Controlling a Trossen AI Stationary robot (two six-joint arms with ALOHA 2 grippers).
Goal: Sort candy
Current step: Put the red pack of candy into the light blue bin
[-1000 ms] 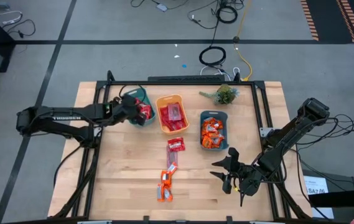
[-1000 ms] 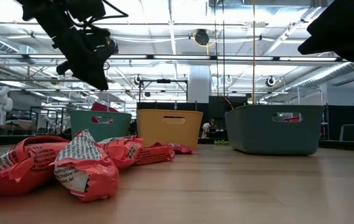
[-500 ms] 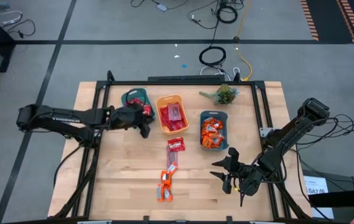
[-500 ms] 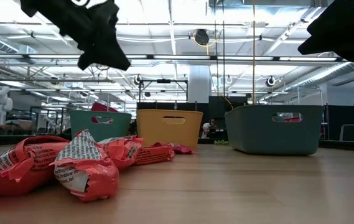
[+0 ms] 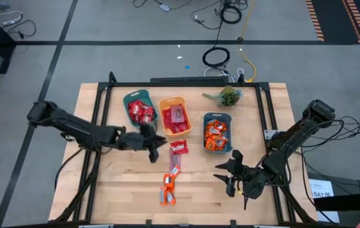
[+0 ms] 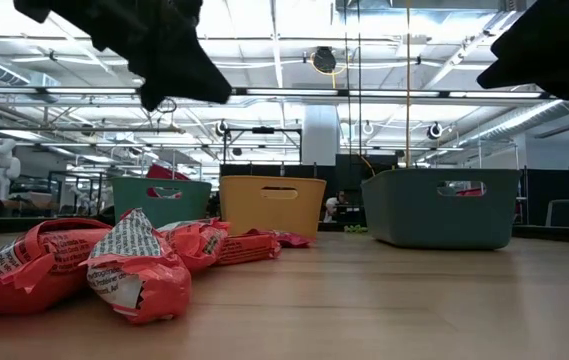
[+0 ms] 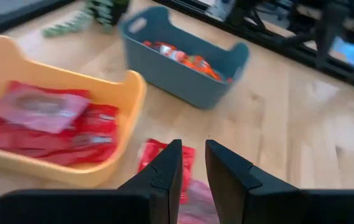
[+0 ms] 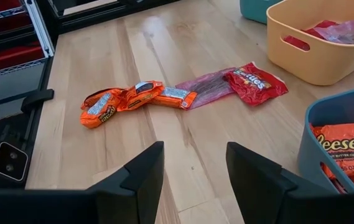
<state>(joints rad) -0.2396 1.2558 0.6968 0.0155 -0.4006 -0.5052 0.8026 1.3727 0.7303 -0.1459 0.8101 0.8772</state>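
Note:
Loose candy lies in a line on the wooden table: a red packet [image 5: 178, 147] [image 7: 163, 159], a pale mauve packet [image 8: 205, 89] and orange ones [image 5: 167, 188] [image 8: 136, 96]. Sorted candy fills the teal bin [image 5: 130, 101], the yellow bin [image 5: 164, 101] and the blue-grey bin [image 5: 206, 118]. My left gripper [image 5: 157, 147] [image 7: 193, 150] hangs just left of the red packet, above the table; its fingers stand a narrow gap apart with nothing between them. My right gripper [image 5: 231, 179] [image 8: 194, 155] waits open at the near right, holding nothing.
A small green plant [image 5: 229, 96] stands at the far edge, right of the yellow bin. Black frame rails [image 5: 97, 126] run along the table's left and right sides. Bare wood lies between the candy line and my right gripper.
My left gripper has swung from over the teal bin toward the table's near edge and to the right, toward the loose red packet, turning as it went. It carries nothing, and its finger gap looks unchanged.

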